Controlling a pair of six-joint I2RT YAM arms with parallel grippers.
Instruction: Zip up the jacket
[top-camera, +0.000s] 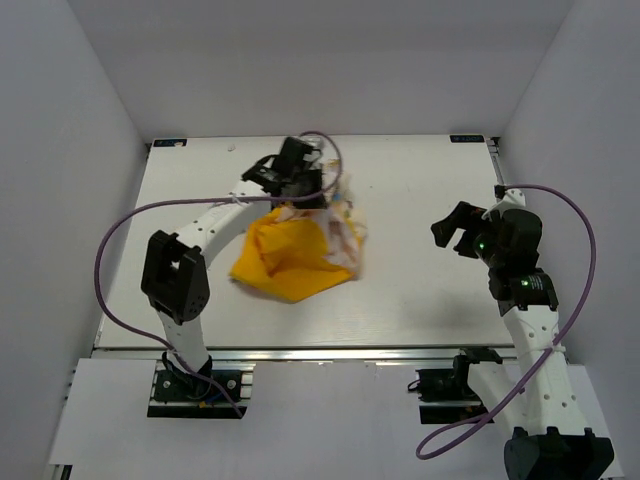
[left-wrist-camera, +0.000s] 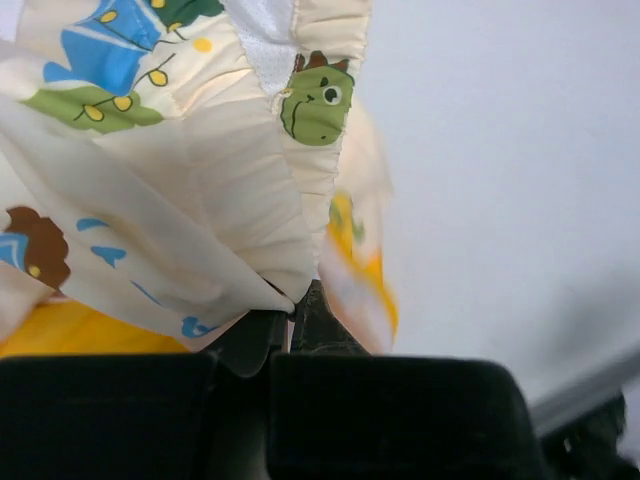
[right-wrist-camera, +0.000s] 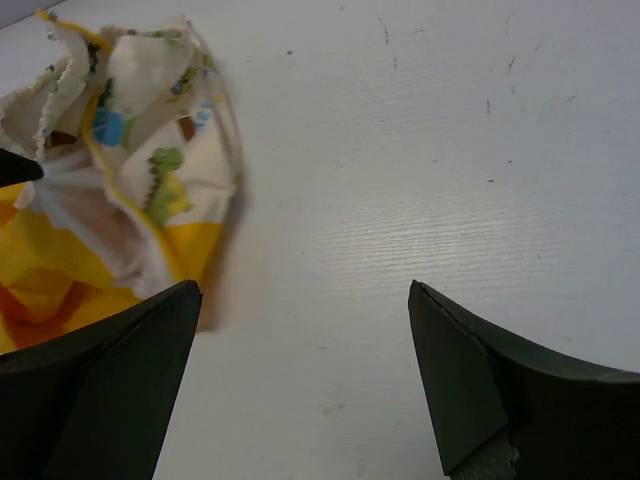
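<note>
**Operator:** What was my left arm doing at that moment?

**Observer:** Your left gripper (top-camera: 303, 192) sat at the far edge of the jacket (top-camera: 292, 252). Its jaws were pressed together on a fold of the cream, dinosaur-printed cloth. In your left wrist view the jacket (left-wrist-camera: 190, 190) ran straight down into the left gripper (left-wrist-camera: 290, 322), and no gap showed between the fingers (left-wrist-camera: 250, 340).

**Operator:** And the jacket itself?

**Observer:** It hung bunched from your left gripper, at least partly lifted off the table (top-camera: 430, 300), not spread flat. The yellow part faced you on the near side. The printed cream part was on the far and right sides, gathered up towards your left gripper. The cloth looked blurred at its right edge. I could not pick out the zipper in any view, so I could not tell whether the front was zipped.

**Operator:** What about my right side?

**Observer:** Your right gripper (top-camera: 452, 238) was well to the right of the jacket, apart from it, and pointed towards it. Its jaws were spread wide and held nothing. From your right wrist camera, the jacket (right-wrist-camera: 130, 200) was beyond the left finger of the right gripper (right-wrist-camera: 302, 290), with only bare table between the two fingers (right-wrist-camera: 470, 380).
</note>
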